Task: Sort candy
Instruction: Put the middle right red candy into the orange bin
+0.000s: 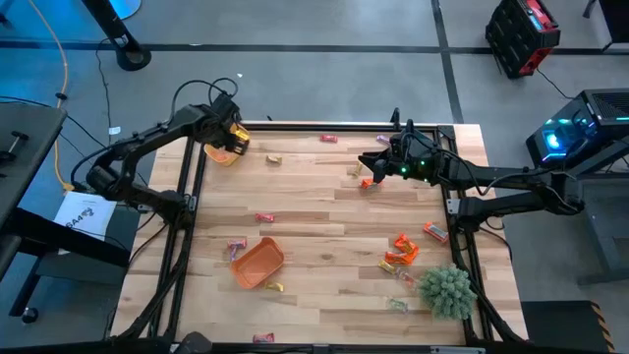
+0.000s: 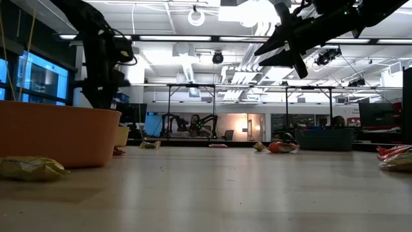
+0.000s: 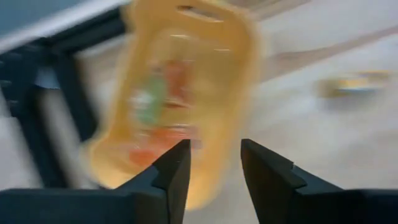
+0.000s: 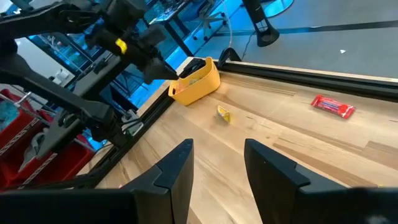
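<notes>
The left claw point(image 1: 228, 136) hangs over the yellow tray point(image 1: 227, 144) at the far left corner of the wooden surface point(image 1: 324, 221). Its fingers point(image 3: 176, 168) are a little apart and hold nothing. Some candy point(image 3: 155, 102) lies inside that tray. The right claw point(image 1: 371, 162) is up in the air near the far right side. Its fingers point(image 4: 174, 168) are apart too, with nothing between them. More candy point(image 1: 401, 250) is spread over the surface, some near the orange tray point(image 1: 257, 263) and some by the spiky green ball point(image 1: 447, 292).
</notes>
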